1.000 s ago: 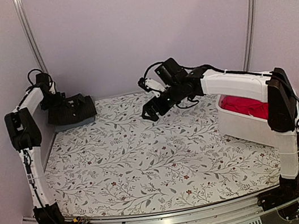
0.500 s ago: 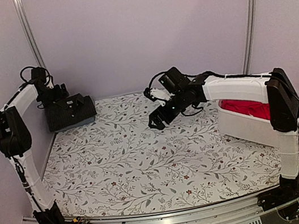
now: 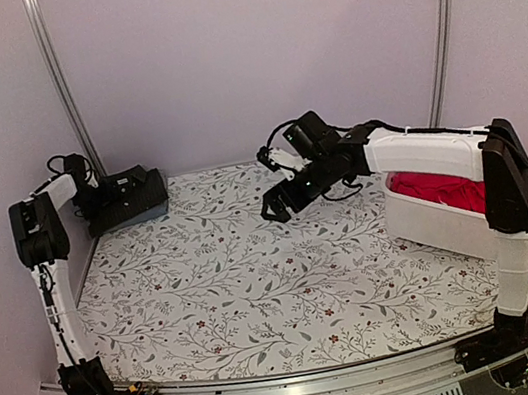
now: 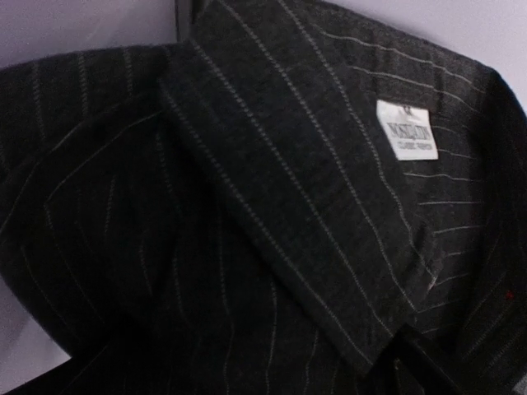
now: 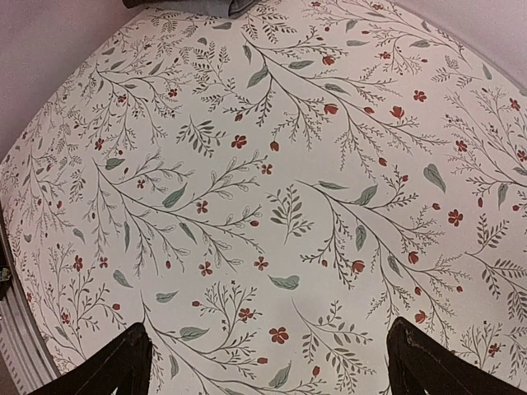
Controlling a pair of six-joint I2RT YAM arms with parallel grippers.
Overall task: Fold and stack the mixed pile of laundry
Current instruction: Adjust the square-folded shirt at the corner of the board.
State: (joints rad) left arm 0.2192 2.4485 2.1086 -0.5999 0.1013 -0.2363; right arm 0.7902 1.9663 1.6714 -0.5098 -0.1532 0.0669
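A folded stack topped by the black pinstriped collared shirt [image 3: 134,194] lies at the table's back left corner, with a greyish layer under it. My left gripper [image 3: 103,195] is right at this stack. The left wrist view is filled by the shirt's collar [image 4: 280,189] and its white label [image 4: 407,140]; my own fingers do not show clearly. My right gripper [image 3: 279,201] hangs open and empty over the middle back of the floral table cover [image 3: 258,280]. In the right wrist view its fingertips [image 5: 115,366] stand wide apart. Bright red-pink cloth [image 3: 440,186] lies in the bin.
The white plastic bin [image 3: 430,222] stands at the right edge of the table, under my right arm. Walls close in at the left, back and right. A dark cloth edge shows at the top of the right wrist view [image 5: 189,5].
My left wrist has dropped lower beside the dark stack and the arm has shifted. My right gripper has moved slightly, staying open over the cover.
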